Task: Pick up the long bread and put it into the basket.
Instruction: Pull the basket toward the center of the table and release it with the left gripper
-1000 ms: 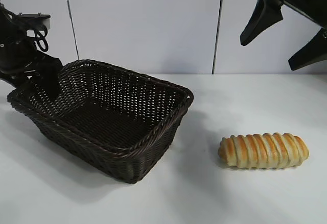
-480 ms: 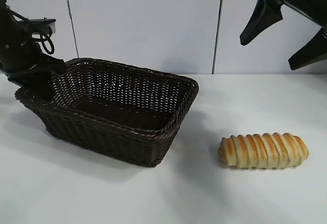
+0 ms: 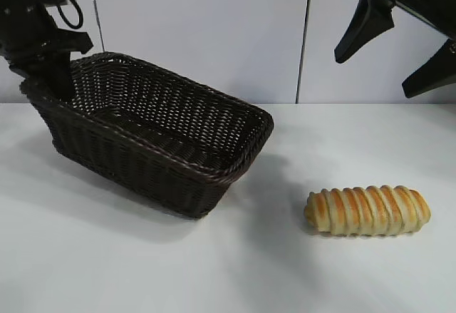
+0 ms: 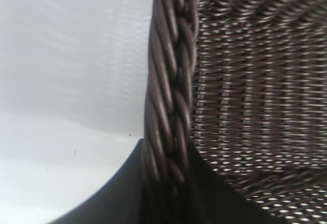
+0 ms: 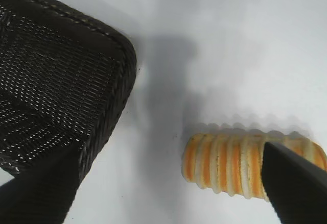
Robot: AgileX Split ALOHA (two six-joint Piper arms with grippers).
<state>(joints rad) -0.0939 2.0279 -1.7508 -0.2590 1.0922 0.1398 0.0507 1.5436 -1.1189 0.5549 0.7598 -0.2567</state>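
Over on the left, the left gripper [image 3: 53,85] pinches the basket [image 3: 178,163] rim, tipping it; right gripper [image 3: 399,49] hangs wide open, empty, and should drop square across the long bread [image 3: 368,210].

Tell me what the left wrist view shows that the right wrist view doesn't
Only the left wrist view shows the left gripper shut on the braided rim of the basket, with its jaws either side of the braid. Only the right wrist view shows the long bread lying on the table, apart from the basket, with the right gripper open above it. Both show the basket and its woven inside.
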